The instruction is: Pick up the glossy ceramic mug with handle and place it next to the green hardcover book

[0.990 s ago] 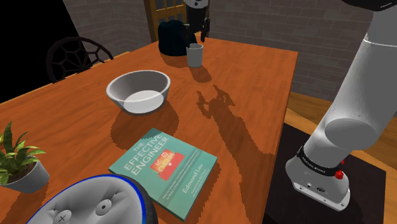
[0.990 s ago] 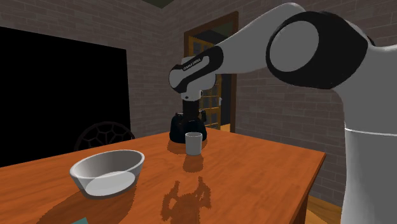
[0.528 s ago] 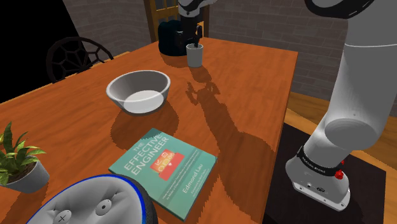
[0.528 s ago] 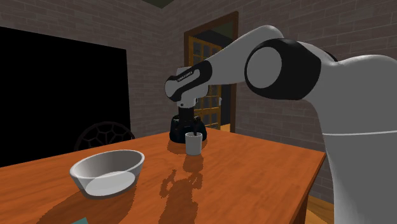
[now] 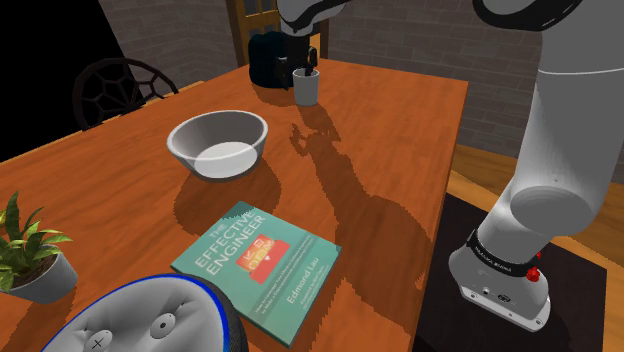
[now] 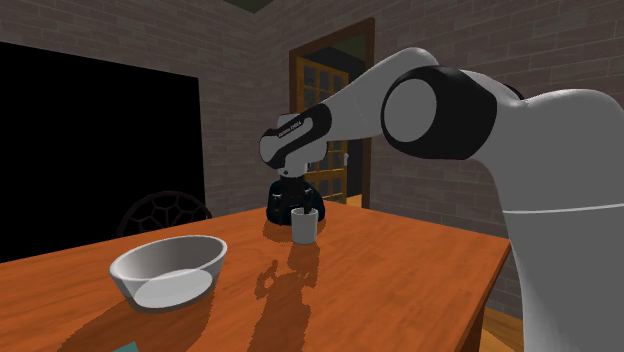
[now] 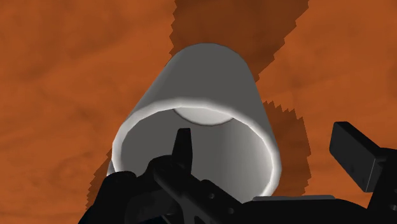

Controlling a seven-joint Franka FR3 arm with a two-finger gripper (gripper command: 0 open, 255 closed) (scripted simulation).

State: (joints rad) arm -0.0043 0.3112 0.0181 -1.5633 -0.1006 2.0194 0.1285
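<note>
Orange-brown wooden table [image 5: 400,120] carries one grey mug [image 5: 306,87], one white bowl [image 5: 218,143] and one green book [image 5: 257,257] titled "The Effective Engineer", by "Edmond Lau". The mug stands beyond the bowl, the book well nearer than it. The gripper [image 7: 264,137], lower than half a second ago, is spread apart, one finger inside the mug and one outside.

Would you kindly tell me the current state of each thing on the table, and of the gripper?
grey mug: upright on the table, not lifted.
gripper: open, one finger inside the mug, the other outside its wall.
white bowl: upright.
green book: closed, lying flat, cover up.
potted plant: upright.
</note>
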